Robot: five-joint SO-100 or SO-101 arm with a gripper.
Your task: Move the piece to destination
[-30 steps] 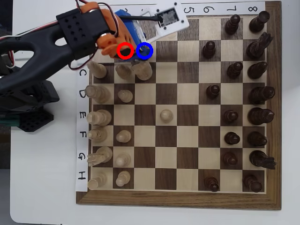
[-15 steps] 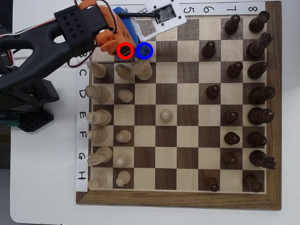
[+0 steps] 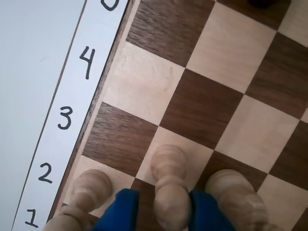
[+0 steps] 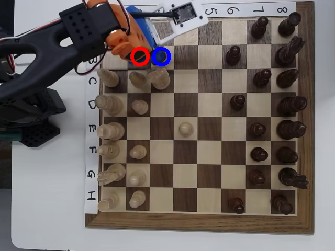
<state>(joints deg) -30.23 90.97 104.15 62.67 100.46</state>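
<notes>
In the wrist view the pale tan pawn with a round ball top stands between my two blue fingers. My gripper straddles it. The right finger touches the pawn's body, and a narrow gap of dark square shows on the left side. In the overhead view my gripper hangs over the square with the blue ring and hides the pawn. The destination, the light square with the blue ring, holds the pawn.
Pale pieces flank the pawn closely on the left and right in the wrist view. The overhead view shows pale pieces just below the rings, a lone pale pawn mid-board, and dark pieces on the right. The board's numbered edge runs along the top.
</notes>
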